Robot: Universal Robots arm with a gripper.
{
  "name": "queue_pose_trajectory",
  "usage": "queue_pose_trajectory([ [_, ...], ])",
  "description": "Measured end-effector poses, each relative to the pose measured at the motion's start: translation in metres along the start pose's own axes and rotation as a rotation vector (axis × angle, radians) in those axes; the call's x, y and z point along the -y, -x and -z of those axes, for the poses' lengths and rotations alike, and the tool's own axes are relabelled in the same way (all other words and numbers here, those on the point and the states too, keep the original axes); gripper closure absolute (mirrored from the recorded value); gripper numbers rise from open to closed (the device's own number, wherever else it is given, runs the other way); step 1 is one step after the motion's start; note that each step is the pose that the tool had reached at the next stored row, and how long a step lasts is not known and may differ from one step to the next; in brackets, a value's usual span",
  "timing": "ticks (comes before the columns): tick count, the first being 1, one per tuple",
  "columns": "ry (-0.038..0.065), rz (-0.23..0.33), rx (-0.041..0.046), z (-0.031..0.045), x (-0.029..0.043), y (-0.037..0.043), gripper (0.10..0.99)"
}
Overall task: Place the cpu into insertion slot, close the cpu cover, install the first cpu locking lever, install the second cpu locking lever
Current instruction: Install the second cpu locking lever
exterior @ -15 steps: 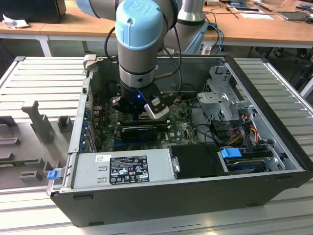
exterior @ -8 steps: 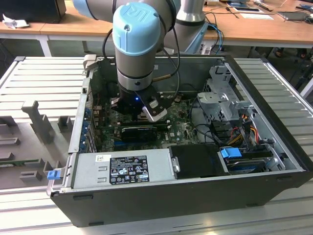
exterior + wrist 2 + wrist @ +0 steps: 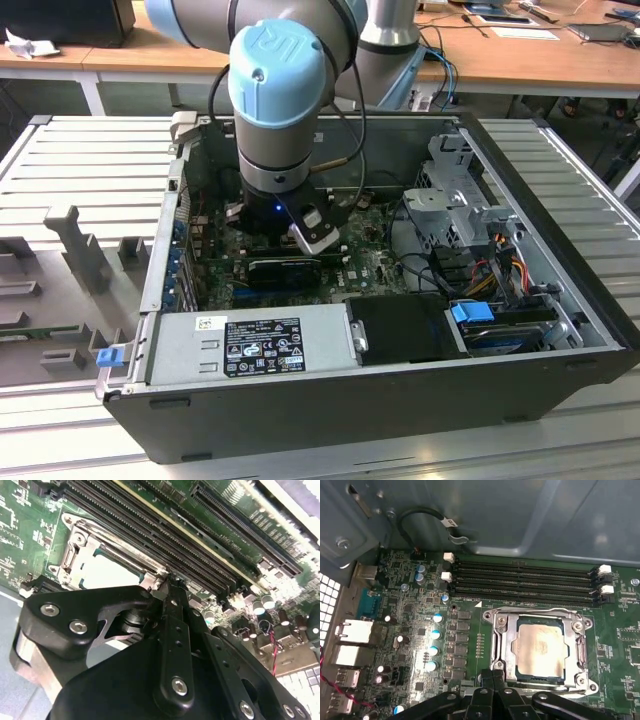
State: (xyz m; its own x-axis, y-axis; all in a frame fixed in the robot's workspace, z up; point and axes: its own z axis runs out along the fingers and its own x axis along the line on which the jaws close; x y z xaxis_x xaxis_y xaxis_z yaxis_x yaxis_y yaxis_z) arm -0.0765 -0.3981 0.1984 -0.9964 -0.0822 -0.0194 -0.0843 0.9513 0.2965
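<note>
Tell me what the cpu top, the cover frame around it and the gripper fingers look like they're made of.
The cpu top: dull, brushed-looking metal, with a soft glare. The cpu cover: shinier bare silver metal, probably stamped steel, judging by its thin bent edges. The gripper fingers: matte black, bolted links; whether coated metal or plastic is unclear.

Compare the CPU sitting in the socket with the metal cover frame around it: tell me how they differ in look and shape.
The flat square cpu with a dull silver-grey top is a solid, matte plate; the thin silver metal cpu cover frame is an open frame with a large square cut-out, shinier and screwed at its corners. The cpu lies inside the opening; the cover surrounds it, lying flat over the socket. Both are square, metallic and flat on the green motherboard.
</note>
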Motion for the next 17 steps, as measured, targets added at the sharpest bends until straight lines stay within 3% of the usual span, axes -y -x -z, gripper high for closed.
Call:
queue_pose_trajectory([
  [3,0.009,0.001,0.0014,-0.0025,0.0010,-0.0013,0.980],
  [6,0.011,0.001,0.0017,-0.0003,0.0003,-0.0017,0.980],
  [14,0.011,0.001,0.0016,0.0271,-0.0094,-0.0012,0.980],
  [16,0.011,0.001,0.0016,0.0421,-0.0142,-0.0009,0.980],
  [17,0.011,0.001,0.0018,0.0446,-0.0153,-0.0007,0.980],
])
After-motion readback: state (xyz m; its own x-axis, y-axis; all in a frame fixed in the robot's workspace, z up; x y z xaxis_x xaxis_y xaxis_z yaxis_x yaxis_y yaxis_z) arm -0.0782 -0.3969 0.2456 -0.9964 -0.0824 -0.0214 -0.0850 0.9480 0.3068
